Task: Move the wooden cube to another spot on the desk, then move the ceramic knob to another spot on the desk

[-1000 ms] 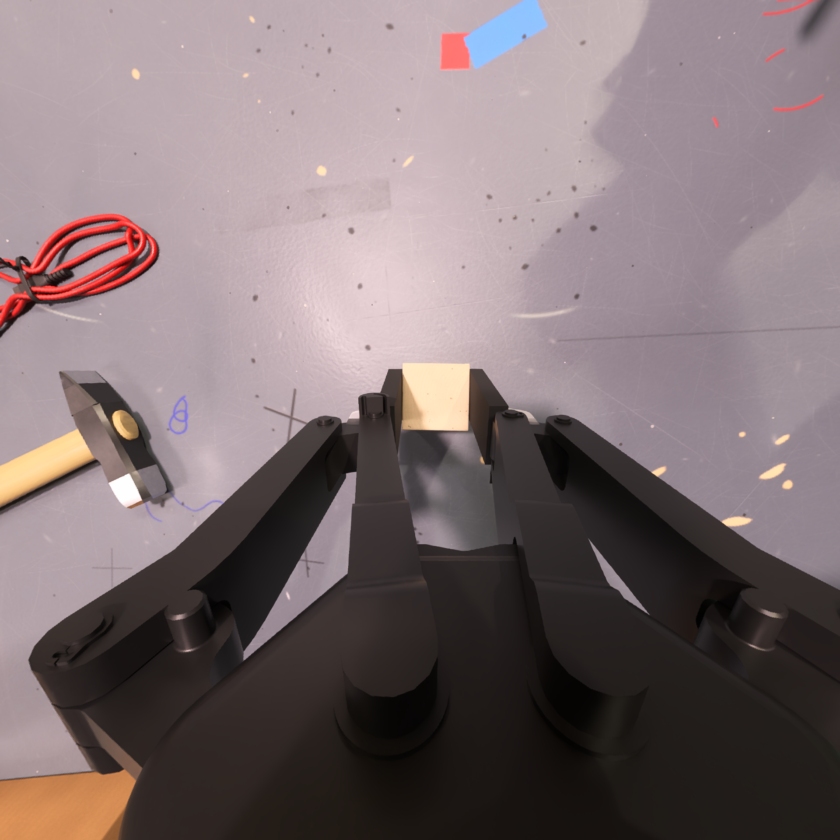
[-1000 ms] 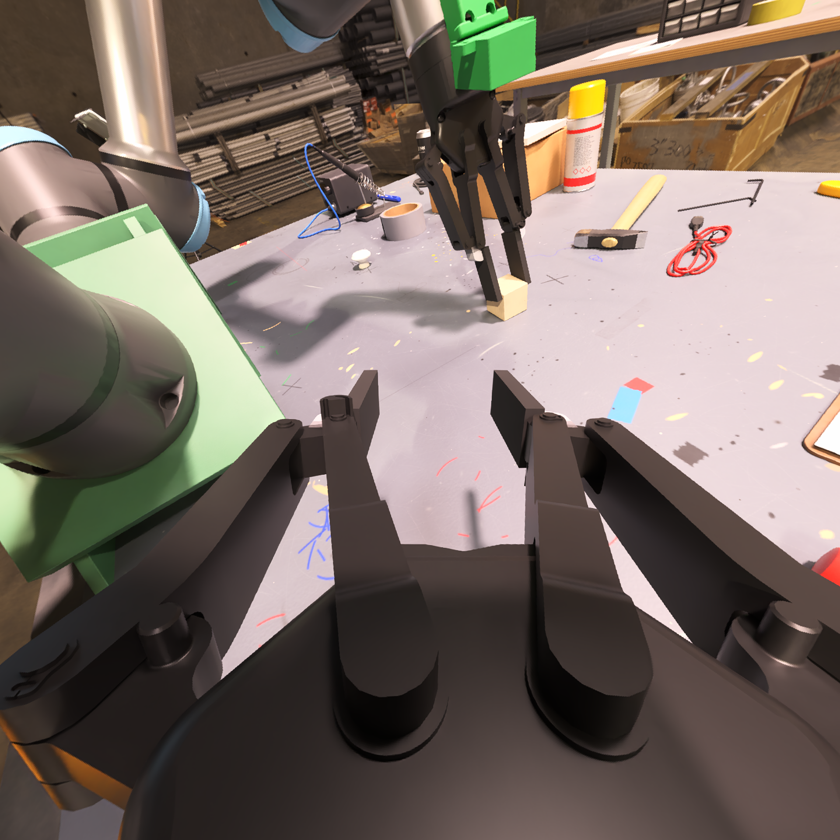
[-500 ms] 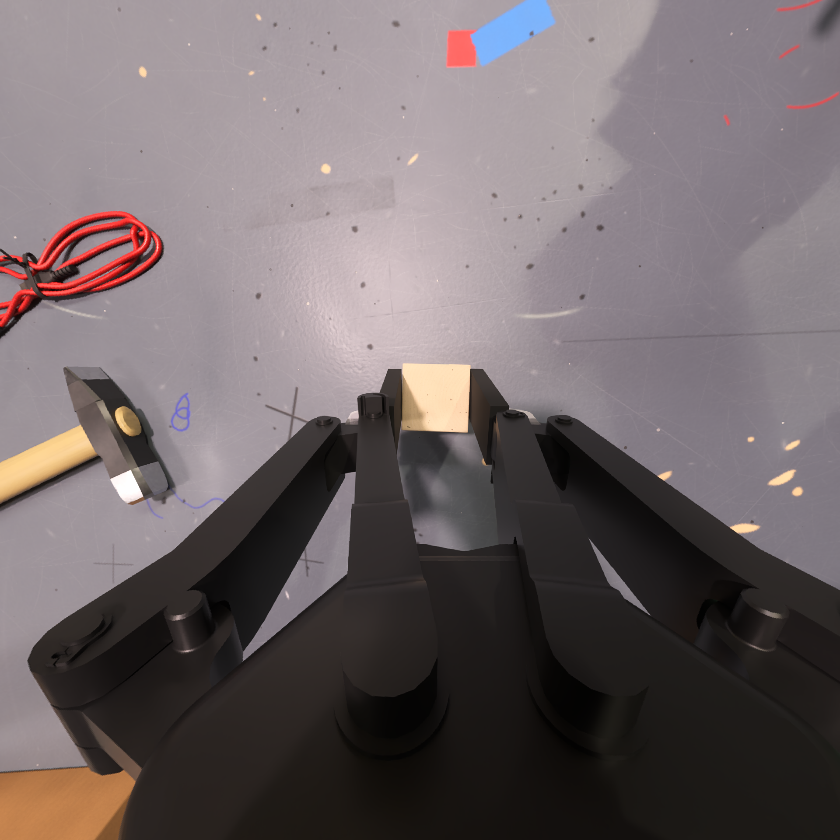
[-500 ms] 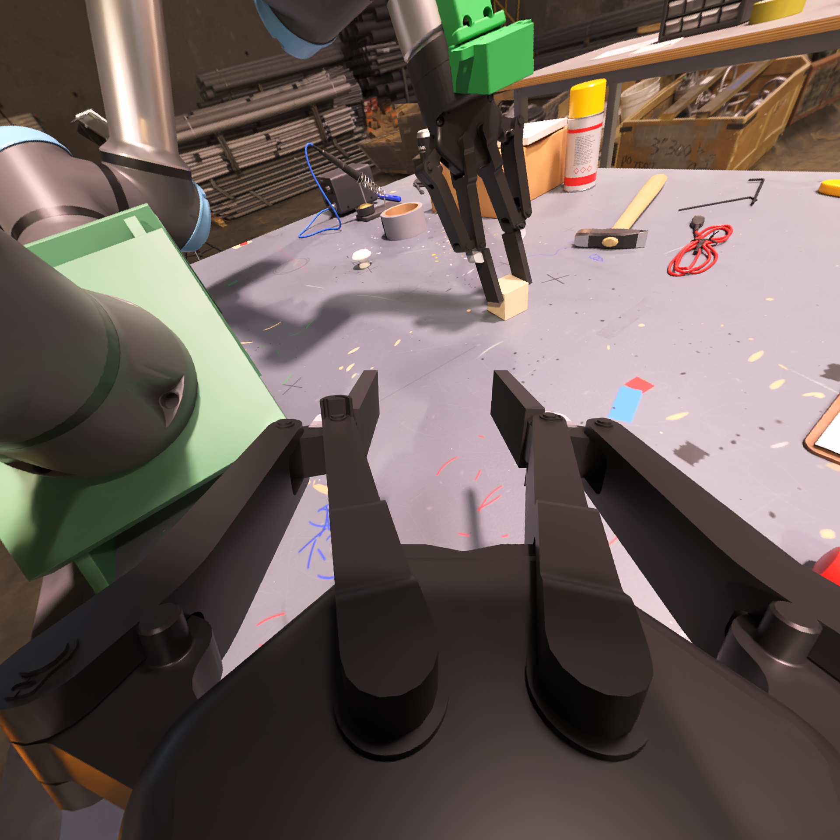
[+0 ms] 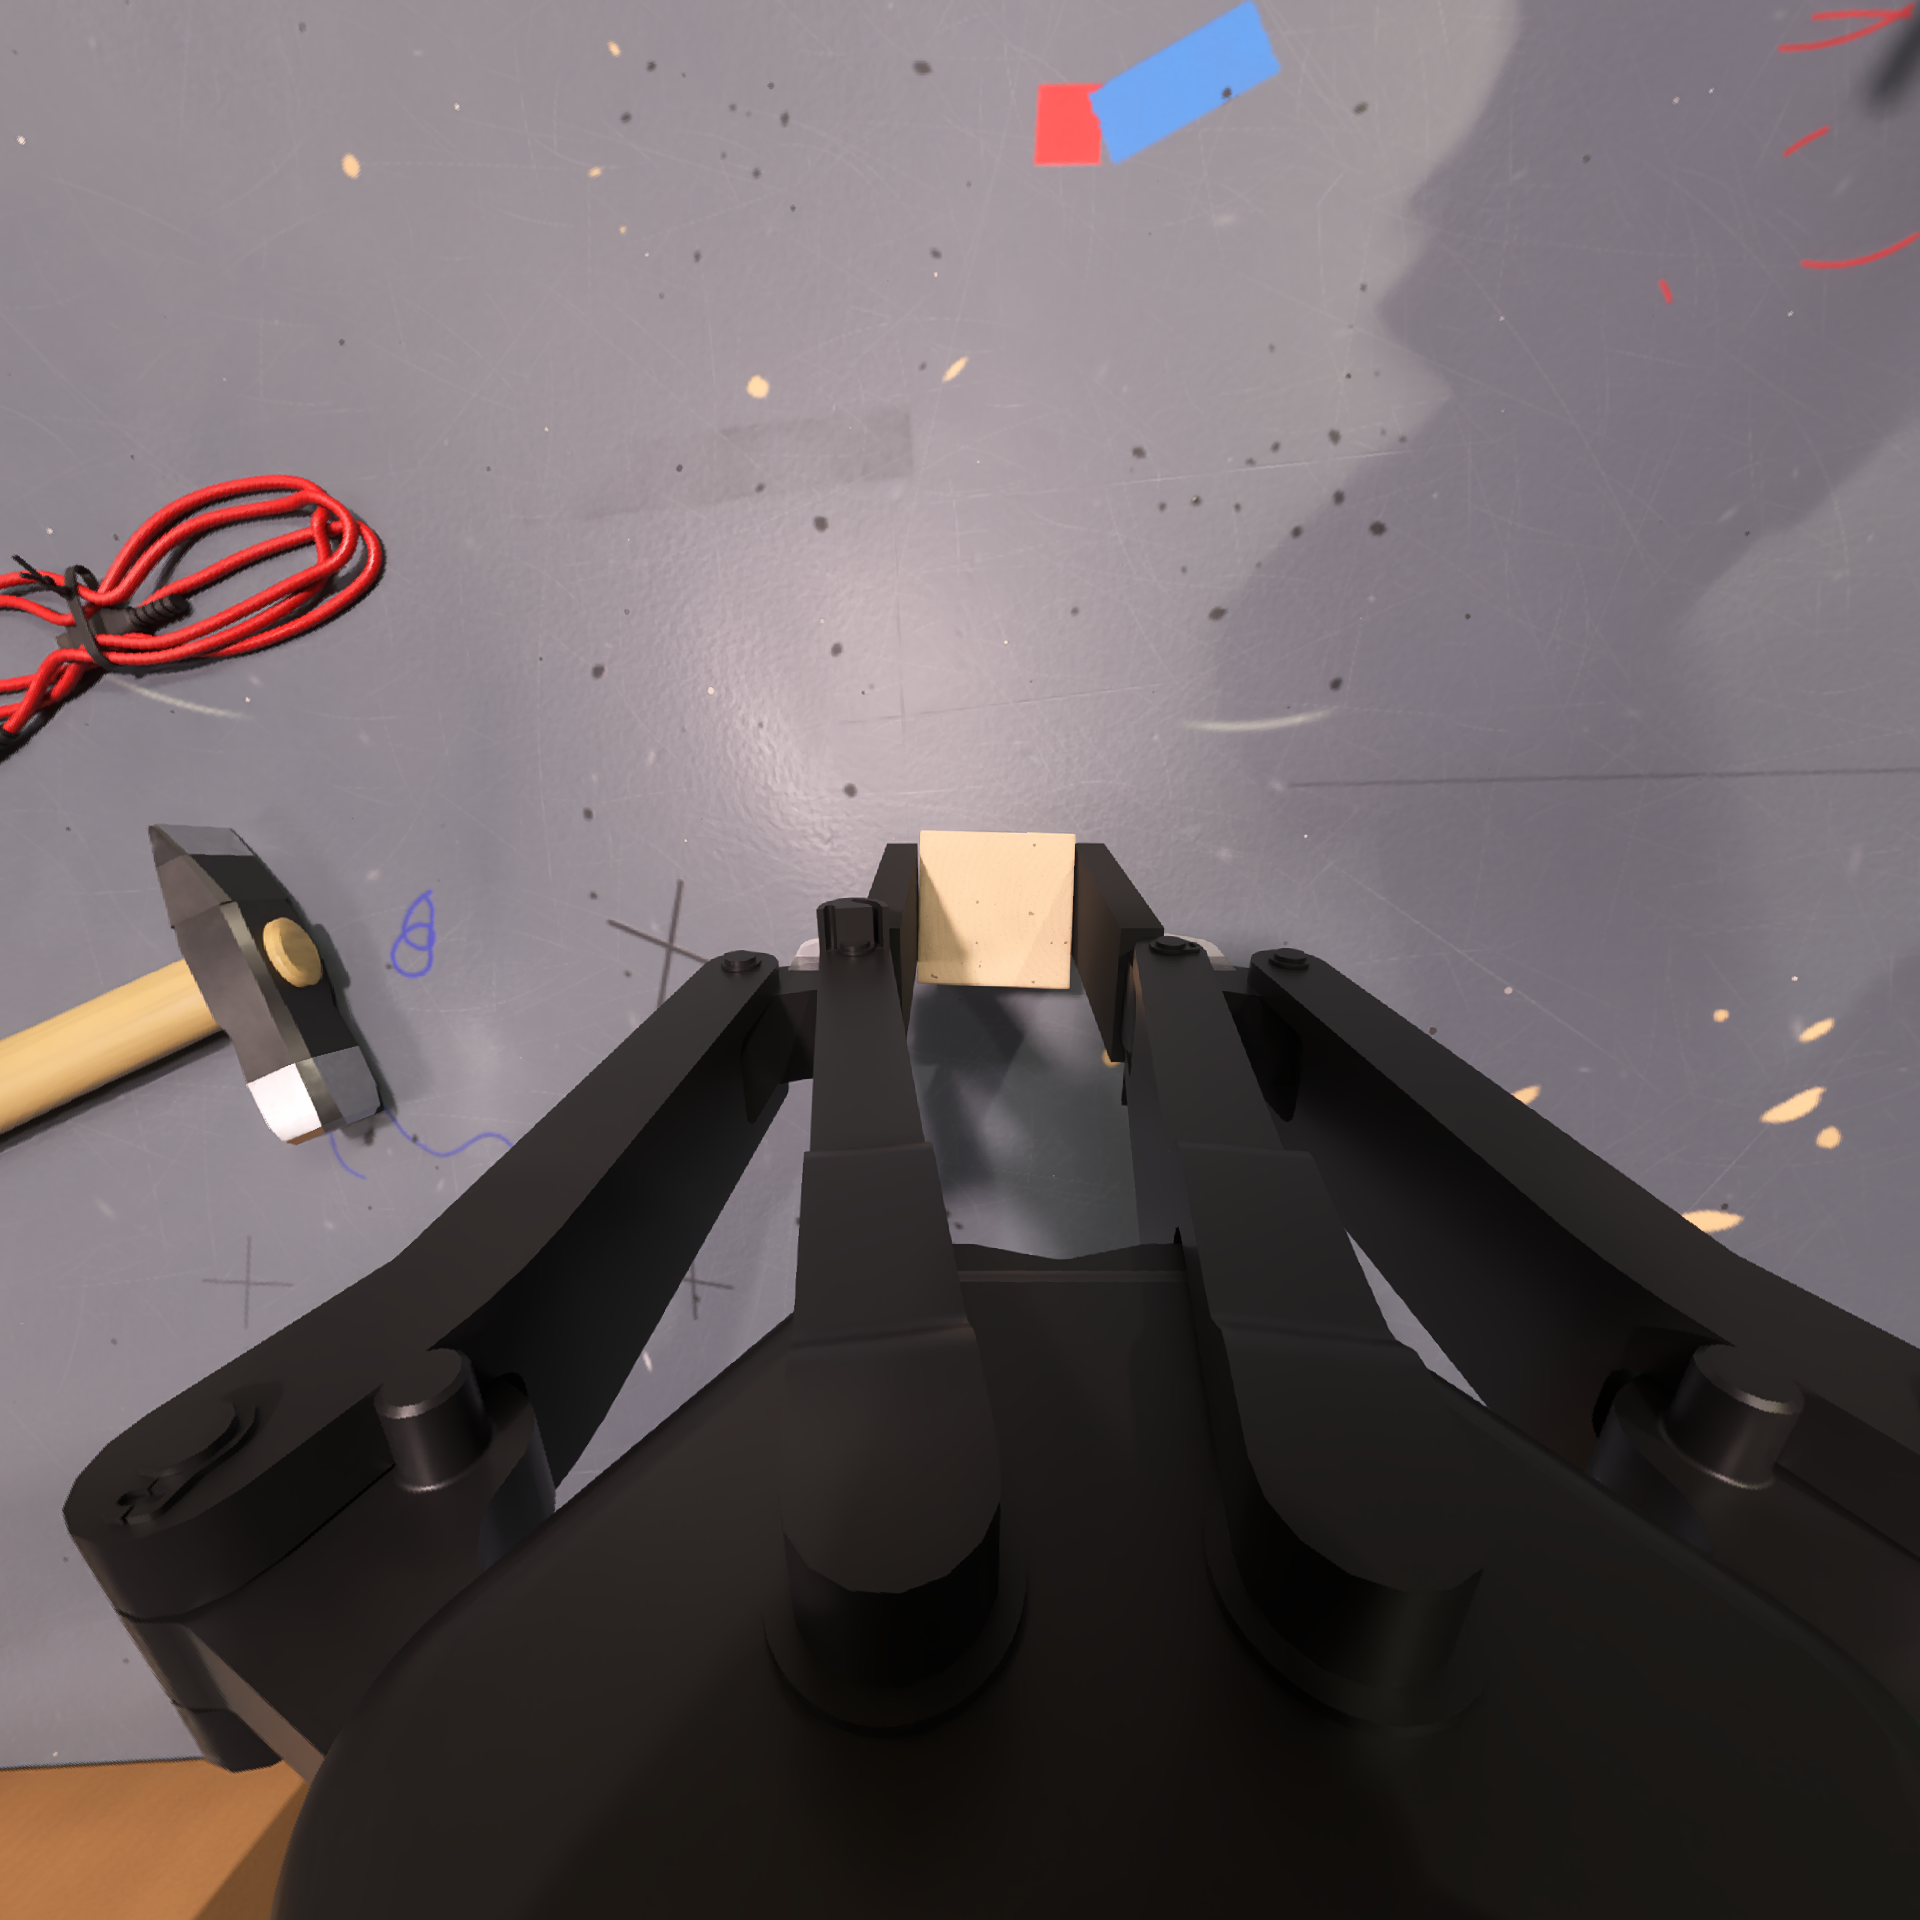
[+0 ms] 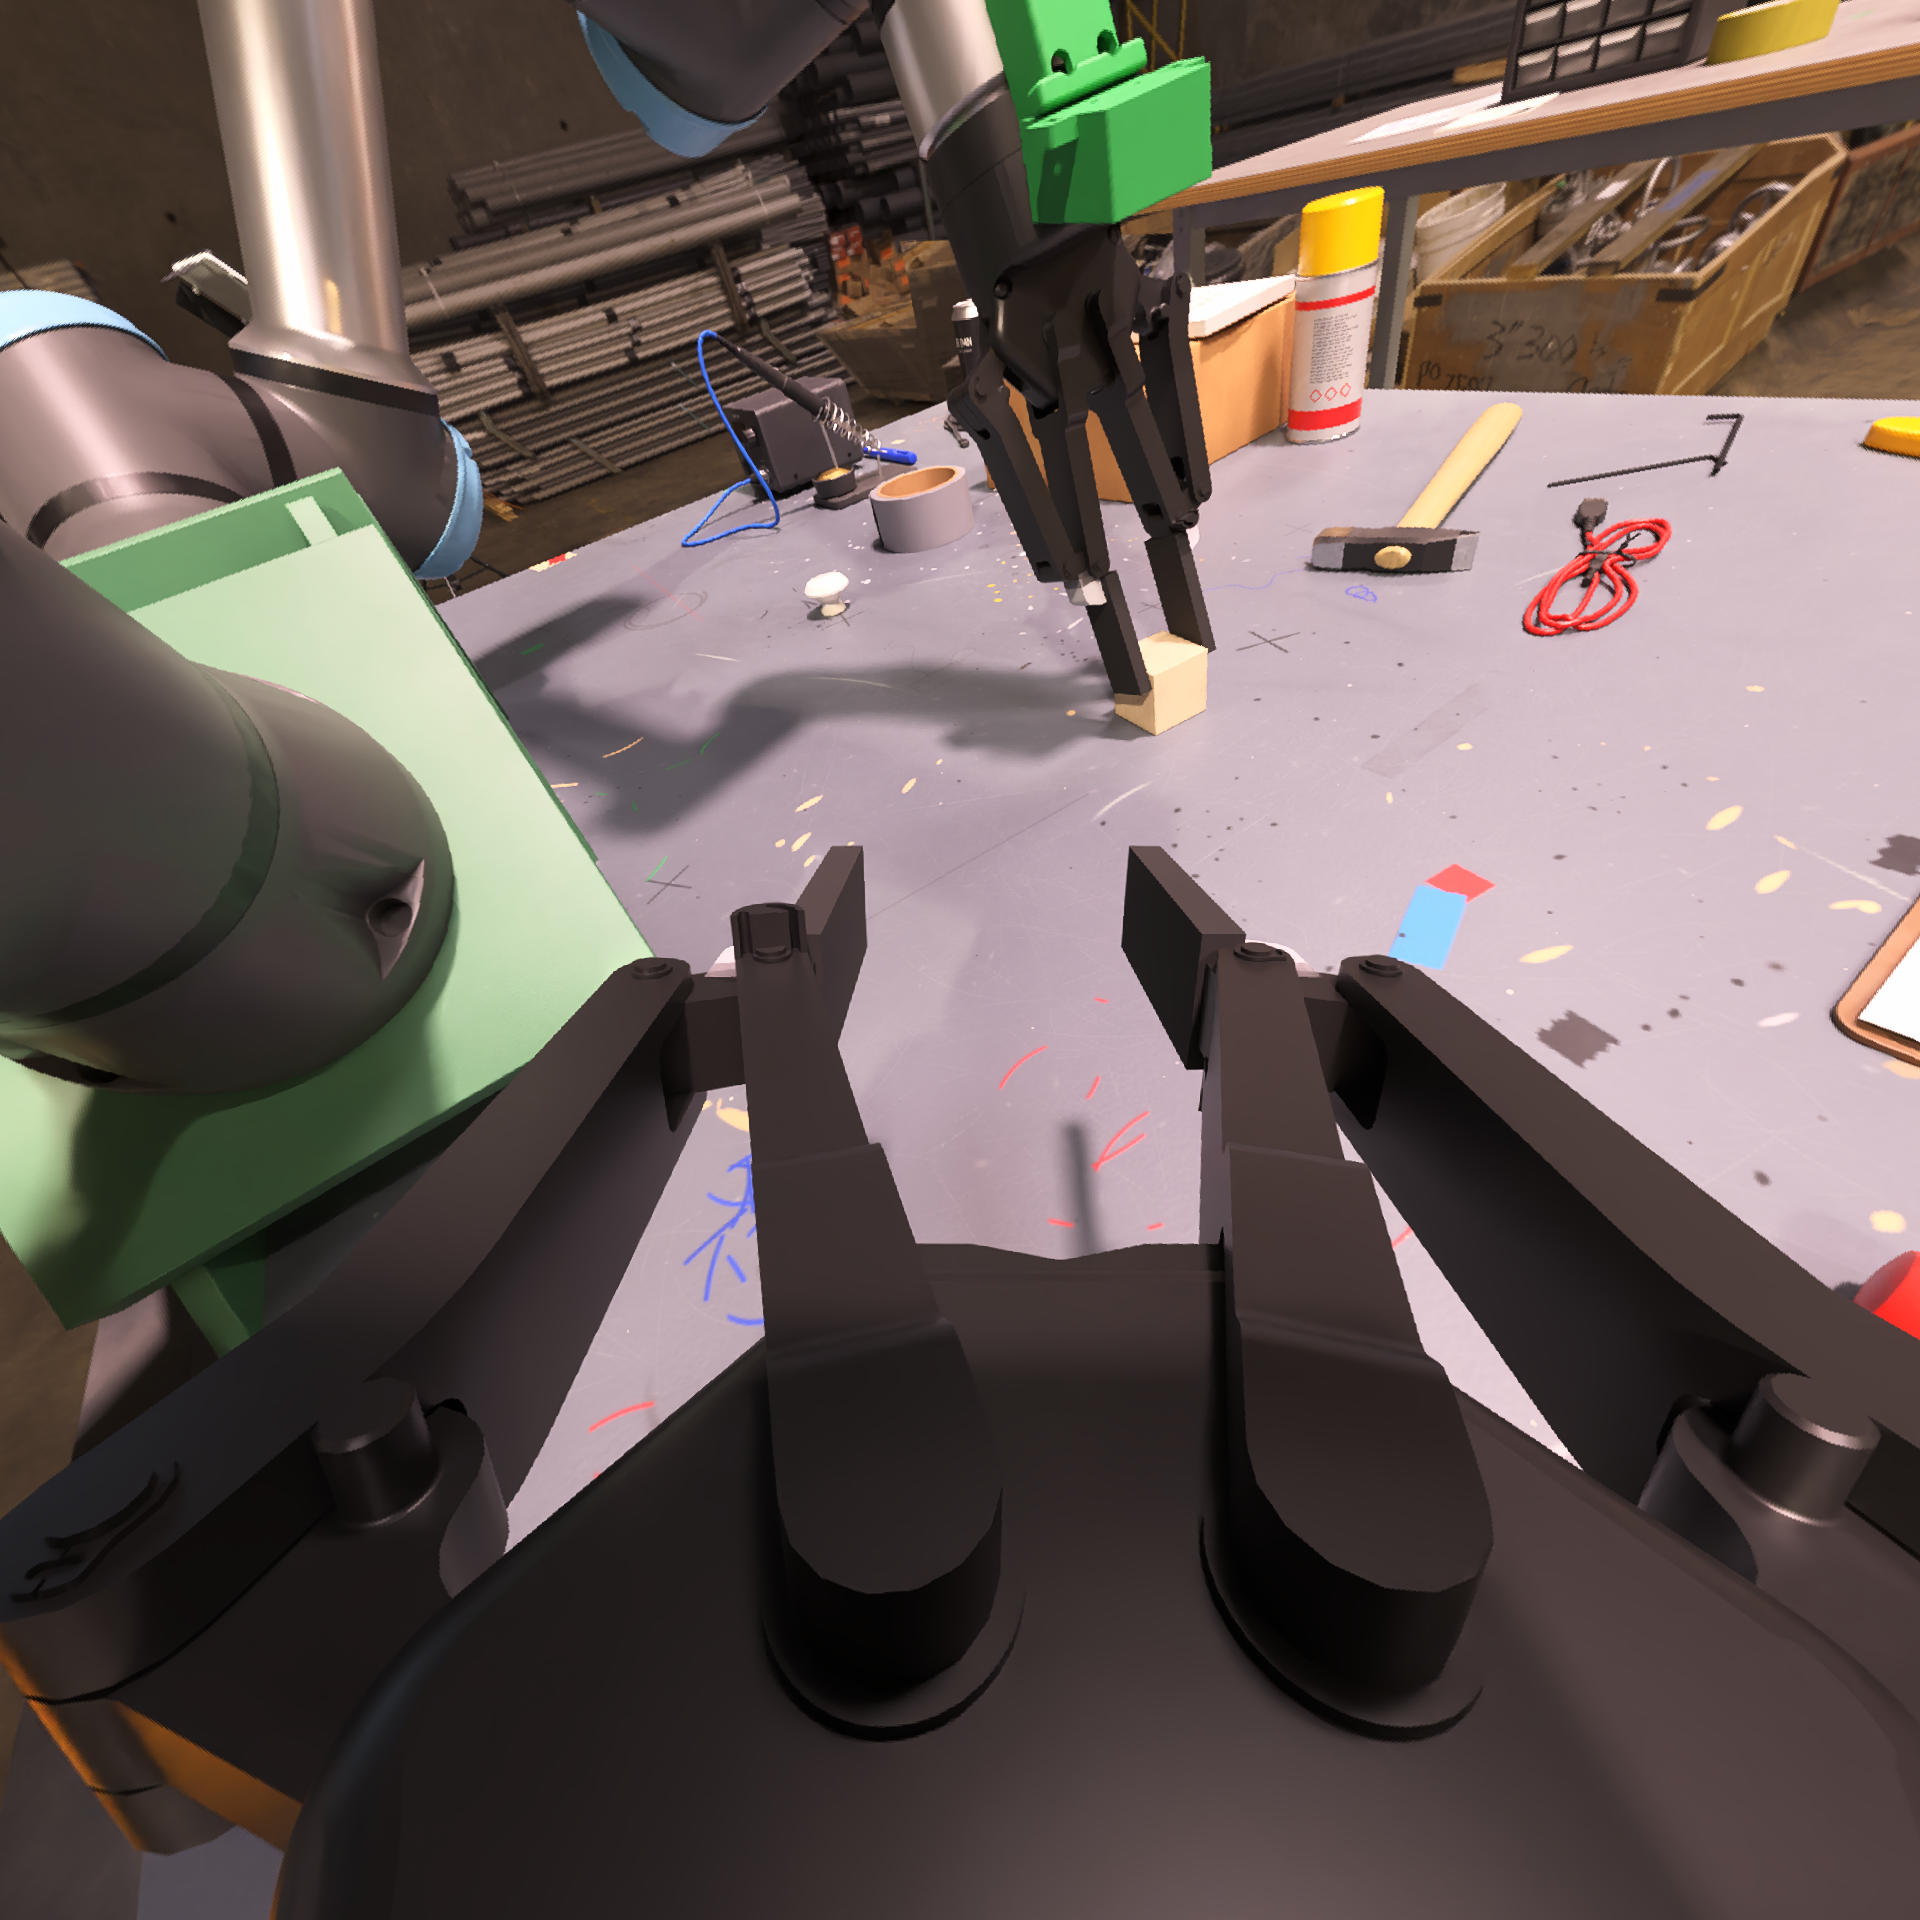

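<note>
The pale wooden cube sits between the fingers of my left gripper, which is shut on it from both sides, low at the grey desk. The right wrist view shows that gripper reaching down from its green mount, holding the cube at the desk surface. The white ceramic knob stands on the desk to the left of the cube, untouched. My right gripper is open and empty above the near part of the desk.
A hammer and a coiled red cable lie left of the cube. In the right wrist view a tape roll, soldering station, cardboard box and spray can line the far edge. A clipboard lies at right.
The left gripper keeps its grip on the cube and the desk marks shift only slightly around it. The right gripper has not moved.
</note>
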Robot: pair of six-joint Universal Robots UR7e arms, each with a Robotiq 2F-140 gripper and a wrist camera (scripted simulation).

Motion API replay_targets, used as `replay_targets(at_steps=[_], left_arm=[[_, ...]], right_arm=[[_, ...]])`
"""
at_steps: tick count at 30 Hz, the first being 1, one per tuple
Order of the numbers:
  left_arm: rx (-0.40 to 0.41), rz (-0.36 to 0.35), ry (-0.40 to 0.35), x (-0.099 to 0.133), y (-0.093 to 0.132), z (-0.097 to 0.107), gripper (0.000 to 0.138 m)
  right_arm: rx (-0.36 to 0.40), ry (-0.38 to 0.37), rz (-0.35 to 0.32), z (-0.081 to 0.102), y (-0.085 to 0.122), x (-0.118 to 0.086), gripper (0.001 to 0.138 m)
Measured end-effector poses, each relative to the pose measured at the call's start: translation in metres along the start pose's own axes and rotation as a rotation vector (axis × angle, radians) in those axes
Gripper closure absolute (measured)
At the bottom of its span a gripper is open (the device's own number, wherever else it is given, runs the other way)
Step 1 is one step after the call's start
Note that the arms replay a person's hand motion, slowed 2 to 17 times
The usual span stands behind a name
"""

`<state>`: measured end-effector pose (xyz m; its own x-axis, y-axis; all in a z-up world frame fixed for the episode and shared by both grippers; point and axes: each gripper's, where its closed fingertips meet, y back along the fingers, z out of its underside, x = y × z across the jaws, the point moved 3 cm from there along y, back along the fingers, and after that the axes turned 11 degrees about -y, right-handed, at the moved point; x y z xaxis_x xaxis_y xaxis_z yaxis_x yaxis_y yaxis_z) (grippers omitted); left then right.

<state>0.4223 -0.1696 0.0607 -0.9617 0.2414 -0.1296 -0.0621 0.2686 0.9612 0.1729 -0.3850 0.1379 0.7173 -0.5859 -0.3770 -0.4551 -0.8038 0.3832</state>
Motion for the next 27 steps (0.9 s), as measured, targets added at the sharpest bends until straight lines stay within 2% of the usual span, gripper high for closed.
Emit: replay_targets(at_steps=[21,22,23,27], left_arm=[[0.012,-0.016,0.029,-0.003,0.001,0.003,0.099],[0.015,-0.018,0.031,-0.004,0.002,0.003,0.096],[0.018,-0.021,0.033,-0.004,0.003,0.003,0.086],[0.043,-0.035,0.045,-0.007,0.01,0.004,0.075]], right_arm=[[0.005,0.006,0.0,-0.002,0.0,-0.003,0.071],[0.005,0.007,0.0,-0.002,0.0,-0.003,0.071],[0.006,0.007,0.0,-0.002,0.0,-0.004,0.071],[0.008,0.01,-0.001,-0.002,0.0,-0.004,0.071]])
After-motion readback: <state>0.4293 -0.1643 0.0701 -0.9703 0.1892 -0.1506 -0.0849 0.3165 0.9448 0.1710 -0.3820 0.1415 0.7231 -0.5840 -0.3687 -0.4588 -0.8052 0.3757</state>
